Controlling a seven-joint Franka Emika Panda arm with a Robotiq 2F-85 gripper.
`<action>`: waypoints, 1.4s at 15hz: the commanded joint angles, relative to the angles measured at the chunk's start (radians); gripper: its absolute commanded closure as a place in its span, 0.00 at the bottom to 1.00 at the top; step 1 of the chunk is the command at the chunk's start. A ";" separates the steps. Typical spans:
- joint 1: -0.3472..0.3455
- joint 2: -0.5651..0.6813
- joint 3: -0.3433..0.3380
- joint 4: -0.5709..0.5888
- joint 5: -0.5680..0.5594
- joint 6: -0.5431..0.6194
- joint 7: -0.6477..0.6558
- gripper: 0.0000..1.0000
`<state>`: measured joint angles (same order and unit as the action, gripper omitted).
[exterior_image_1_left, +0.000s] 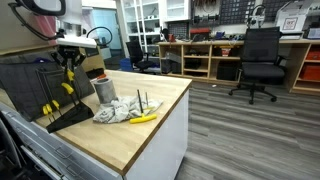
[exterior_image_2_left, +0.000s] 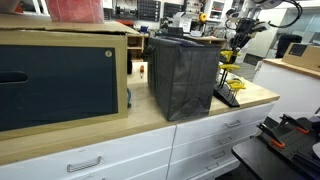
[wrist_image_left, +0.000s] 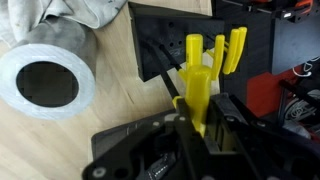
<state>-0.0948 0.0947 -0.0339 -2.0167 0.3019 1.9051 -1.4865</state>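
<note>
My gripper (wrist_image_left: 200, 118) is shut on a yellow-handled utensil (wrist_image_left: 197, 85) and holds it just above a black rack (wrist_image_left: 157, 35). Other yellow-handled utensils (wrist_image_left: 226, 48) stand in the rack. In both exterior views the gripper (exterior_image_1_left: 68, 58) (exterior_image_2_left: 238, 45) hangs over the rack (exterior_image_1_left: 66, 113) (exterior_image_2_left: 228, 96) with the yellow utensil (exterior_image_1_left: 68, 77) (exterior_image_2_left: 228, 58) pointing down. A metal cup (wrist_image_left: 45, 85) (exterior_image_1_left: 103, 90) stands upright beside the rack, with a crumpled grey cloth (wrist_image_left: 70, 14) (exterior_image_1_left: 120, 110) next to it. Another yellow utensil (exterior_image_1_left: 143, 118) lies on the cloth.
Everything sits on a wooden counter (exterior_image_1_left: 150, 135) (exterior_image_2_left: 255, 98) over white drawers. A tall black box (exterior_image_2_left: 185, 75) (exterior_image_1_left: 25, 85) stands close behind the rack. A cardboard box with a dark printed side (exterior_image_2_left: 60, 75) is beside it. An office chair (exterior_image_1_left: 262, 60) stands on the floor beyond.
</note>
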 joint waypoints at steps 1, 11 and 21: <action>0.000 -0.038 0.000 -0.035 0.022 0.012 -0.030 0.94; 0.005 -0.047 0.003 -0.040 0.015 0.030 -0.043 0.94; 0.023 -0.038 0.009 -0.040 0.009 0.049 -0.051 0.94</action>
<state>-0.0752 0.0857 -0.0302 -2.0341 0.3019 1.9233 -1.5101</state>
